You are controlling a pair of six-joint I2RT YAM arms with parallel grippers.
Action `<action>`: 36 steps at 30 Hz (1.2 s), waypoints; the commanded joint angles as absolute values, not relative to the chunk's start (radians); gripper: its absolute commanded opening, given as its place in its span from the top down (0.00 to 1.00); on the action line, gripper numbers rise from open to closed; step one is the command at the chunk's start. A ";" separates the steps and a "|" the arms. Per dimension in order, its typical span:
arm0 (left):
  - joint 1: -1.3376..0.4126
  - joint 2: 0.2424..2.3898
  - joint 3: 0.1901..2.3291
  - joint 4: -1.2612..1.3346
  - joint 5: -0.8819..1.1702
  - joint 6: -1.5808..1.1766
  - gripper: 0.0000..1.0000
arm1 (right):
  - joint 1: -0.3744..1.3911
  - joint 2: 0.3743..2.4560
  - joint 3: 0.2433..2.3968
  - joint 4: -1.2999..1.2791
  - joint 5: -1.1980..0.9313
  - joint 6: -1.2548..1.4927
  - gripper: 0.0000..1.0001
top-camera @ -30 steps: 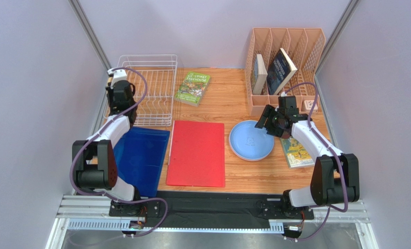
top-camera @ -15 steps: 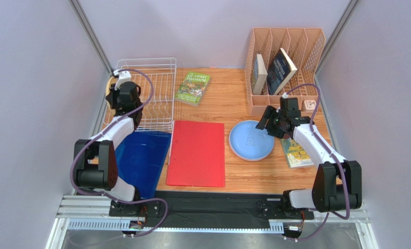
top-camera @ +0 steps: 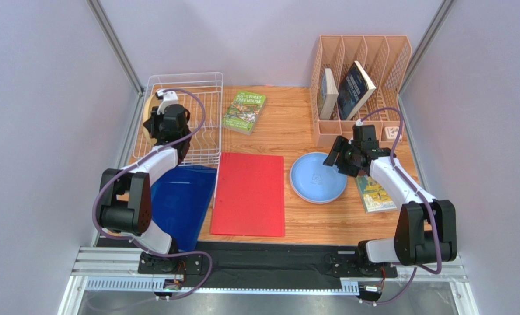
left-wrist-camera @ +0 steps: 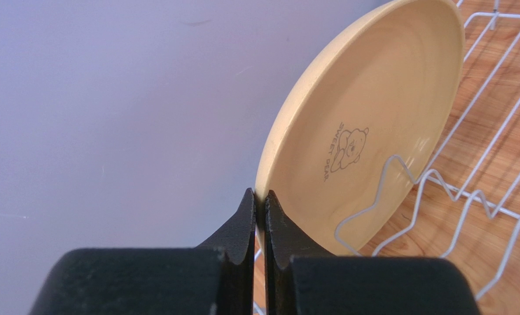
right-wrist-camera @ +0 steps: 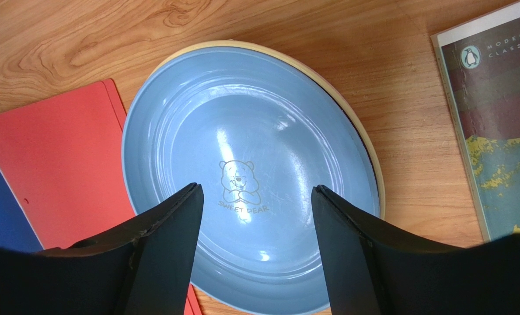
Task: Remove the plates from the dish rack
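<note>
A cream plate (left-wrist-camera: 367, 125) with a bear mark stands on edge in the white wire dish rack (top-camera: 203, 85), at its left side; only a sliver of the plate (top-camera: 150, 105) shows in the top view. My left gripper (left-wrist-camera: 260, 197) is shut on that plate's rim, also seen from above (top-camera: 156, 113). A blue plate (top-camera: 318, 177) lies flat on the table, stacked on another cream plate whose rim (right-wrist-camera: 369, 151) shows beneath it. My right gripper (right-wrist-camera: 256, 190) is open and empty just above the blue plate (right-wrist-camera: 243, 177). No pink plate is in view.
A peach slotted organiser (top-camera: 361, 49) with books stands back right. A green book (top-camera: 244, 111) lies beside the rack. A red folder (top-camera: 249, 193) and a blue folder (top-camera: 177, 200) lie at the front. Another book (top-camera: 374, 191) lies right of the plates. Rack wires (left-wrist-camera: 453, 190) cross the plate's lower edge.
My left gripper has moved right, from the rack's left edge toward its middle, with the cream plate in it. My right gripper is still just above the blue plate.
</note>
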State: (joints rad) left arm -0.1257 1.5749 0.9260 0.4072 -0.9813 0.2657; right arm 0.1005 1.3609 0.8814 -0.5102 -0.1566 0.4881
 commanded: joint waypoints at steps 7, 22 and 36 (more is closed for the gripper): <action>-0.222 1.675 0.962 0.850 -1.264 0.603 1.00 | 0.104 1.330 0.862 -0.482 -0.152 0.465 0.33; -0.238 1.462 0.954 0.688 -1.240 0.580 1.00 | 0.106 1.298 0.850 -0.492 -0.169 0.468 0.33; -0.268 1.016 1.000 -0.322 -0.476 -0.318 1.00 | 0.155 1.114 0.871 -0.520 -0.259 0.433 0.32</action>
